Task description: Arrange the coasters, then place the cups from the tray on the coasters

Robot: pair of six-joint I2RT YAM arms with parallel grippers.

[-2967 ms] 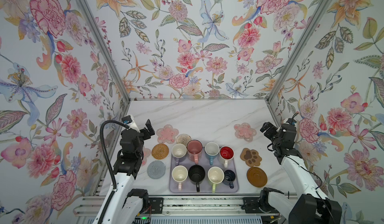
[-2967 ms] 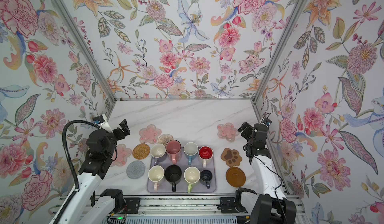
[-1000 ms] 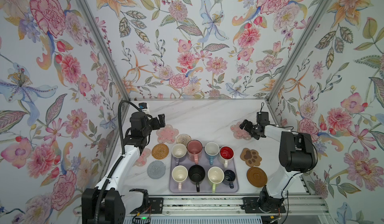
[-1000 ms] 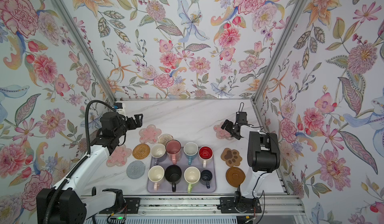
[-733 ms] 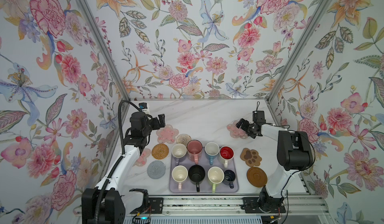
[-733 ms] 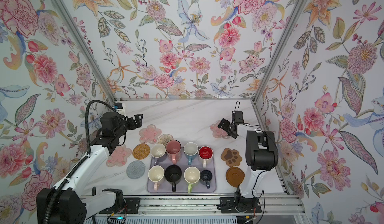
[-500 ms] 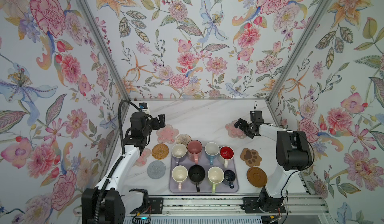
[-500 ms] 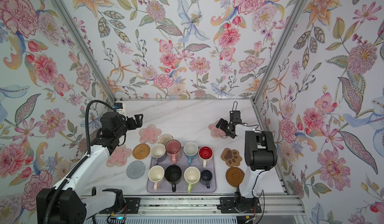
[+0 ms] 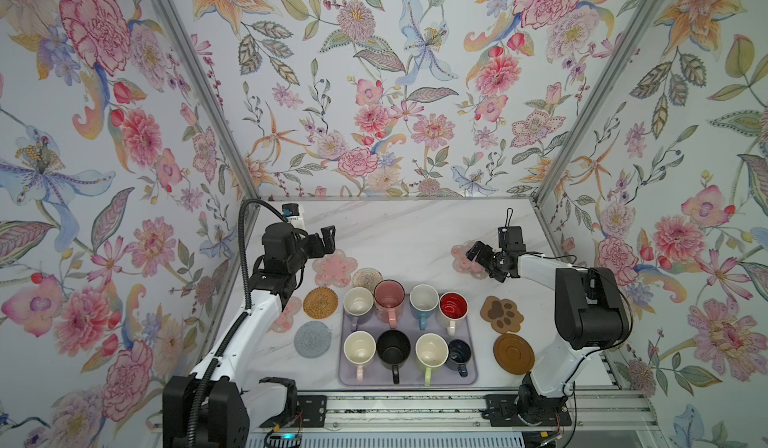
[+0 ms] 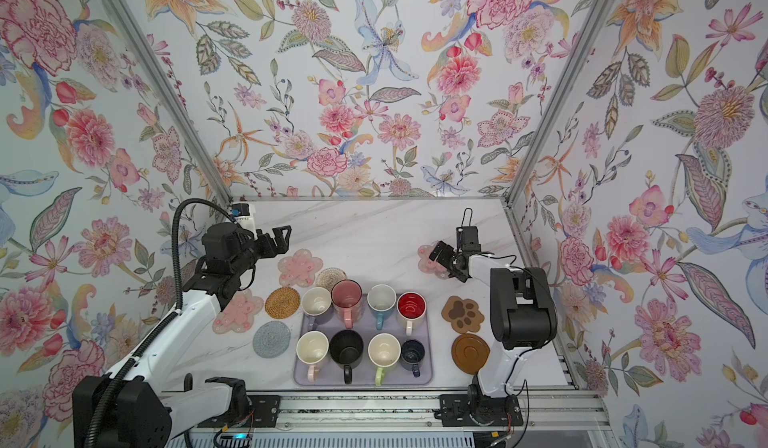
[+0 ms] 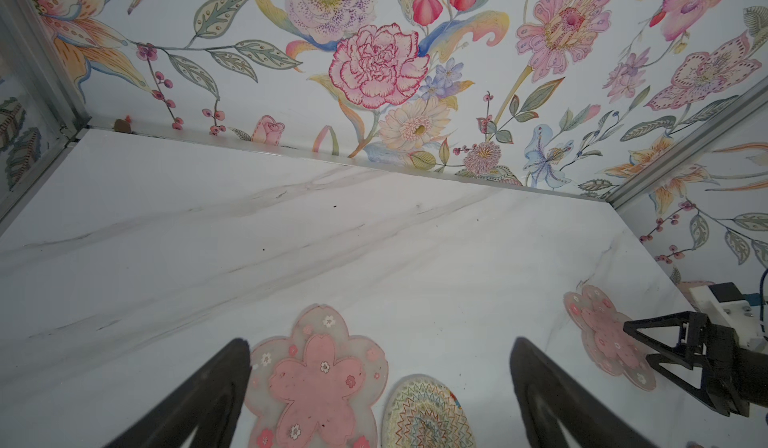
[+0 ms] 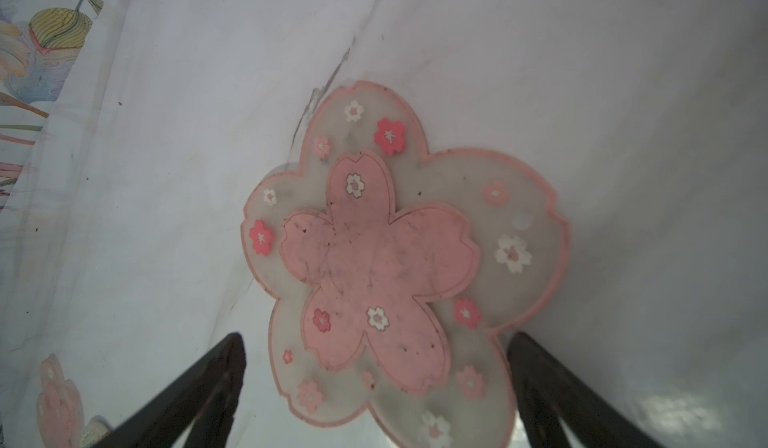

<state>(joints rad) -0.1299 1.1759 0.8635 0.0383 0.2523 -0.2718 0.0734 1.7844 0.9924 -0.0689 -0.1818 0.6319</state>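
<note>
Hovering at the left of the marble table (image 9: 395,226), the left gripper (image 9: 325,240) is seen spread wide and empty, with the left pink flower coaster (image 9: 335,266) just below and ahead of it. That mat is thin and lies flat on a smooth top, so a scrape rather than a pinch is to be feared. It could be skidded into the beige woven coaster (image 9: 367,277) just beside it, which is itself tucked against the far cups (image 9: 423,298). A second pink flower coaster (image 9: 286,315) is half hidden under the left arm, where it could be dragged by a low forearm. The rattan coaster (image 9: 320,302) and grey knitted coaster (image 9: 312,339) are laid close by.

In the middle, all eight cups are packed on the tray (image 9: 409,379), rims nearly touching, so a neighbour could be knocked when one is lifted. No cup is placed yet.

To the right, the right gripper (image 9: 473,259) is likewise held open with nothing gripped. In the right wrist view its fingers (image 12: 199,388) are set either side of the right pink flower coaster (image 12: 374,259). If the jaws are closed too high, nothing is caught; too low, and the soft petals could be folded or shoved toward the side wall. The paw coaster (image 9: 501,314) and brown disc coaster (image 9: 513,352) are found beside the right arm, within its sweep.
</note>
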